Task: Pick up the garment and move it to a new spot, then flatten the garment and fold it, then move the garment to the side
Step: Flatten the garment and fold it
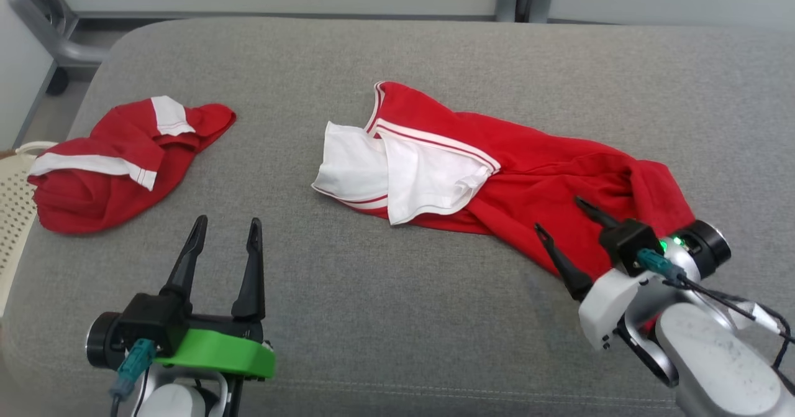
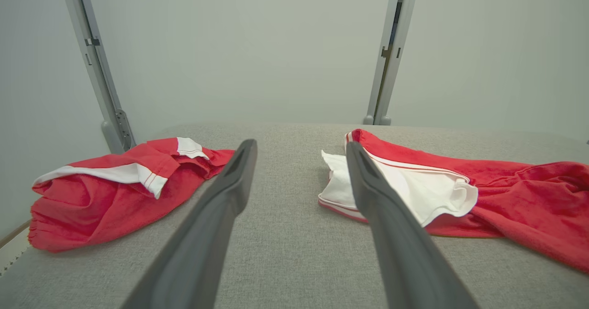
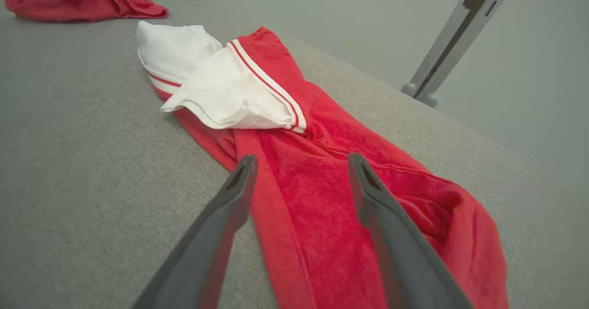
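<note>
Over one rumpled end of the red garment our right fingers hang spread, empty; left fingers likewise, well left of it. We judge flattening, folding and setting aside all undone.

left gripper: two long dark tapered fingers with slanted tips on a black block, bright green plastic shroud under it, teal connector with a grey lead, black round end cap, white wrist shell below. right gripper: same dark fingers and black block, second teal connector, white housing, lit green LED, black-and-silver round cap, thin black cable ending in a white sleeve. Forearm is pale grey, rounded, flecked with dark specks.
</note>
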You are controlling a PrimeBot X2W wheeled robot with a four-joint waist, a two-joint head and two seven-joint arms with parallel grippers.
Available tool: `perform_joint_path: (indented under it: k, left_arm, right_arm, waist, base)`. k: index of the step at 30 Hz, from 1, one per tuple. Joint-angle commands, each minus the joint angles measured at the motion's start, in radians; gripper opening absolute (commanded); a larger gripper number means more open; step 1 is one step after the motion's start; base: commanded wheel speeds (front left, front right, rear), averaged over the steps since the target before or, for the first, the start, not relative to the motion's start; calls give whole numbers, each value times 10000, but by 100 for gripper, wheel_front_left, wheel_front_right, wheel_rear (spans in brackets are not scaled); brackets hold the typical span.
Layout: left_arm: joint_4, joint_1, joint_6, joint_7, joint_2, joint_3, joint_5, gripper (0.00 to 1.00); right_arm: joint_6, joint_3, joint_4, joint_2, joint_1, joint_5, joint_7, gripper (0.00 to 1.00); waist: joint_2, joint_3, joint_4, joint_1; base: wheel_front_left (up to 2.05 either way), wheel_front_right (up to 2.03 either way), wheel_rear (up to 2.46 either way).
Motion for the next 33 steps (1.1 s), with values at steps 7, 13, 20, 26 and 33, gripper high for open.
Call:
perform_joint_path:
  k: [7,13,20,26,33]
  left_arm:
    - [424,-872,-310,-215,-500,-262,42,100]
    - [698,-1342,-561,-280,-923,-270,114,100]
    - [690,-1449,-752,-277,-1162,-115,215,100]
    - [708,-1469,-891,-277,-1319,51,342,100]
    - [670,-1399,-956,-278,-1373,307,483,100]
  right_arm:
    - [-11,2224,1411,-1002,-2483,729,274,100]
    - [-12,4068,2200,-1568,-4187,1459,435,100]
    - [-12,5224,2661,-1787,-5232,2144,315,100]
    - [-12,5913,2950,-1845,-5900,2856,154,0]
    - [-12,5893,2802,-1977,-6220,3652,-386,0]
  waist:
    - [-1,1309,1166,0]
    - [-1,1904,1743,0]
    - [-1,2152,2017,0]
    - [-1,2247,2112,0]
    - [-1,2295,1952,0]
  base:
    - [0,0,0]
    - [0,0,0]
    - [0,0,0]
    - [0,0,0]
    - [0,0,0]
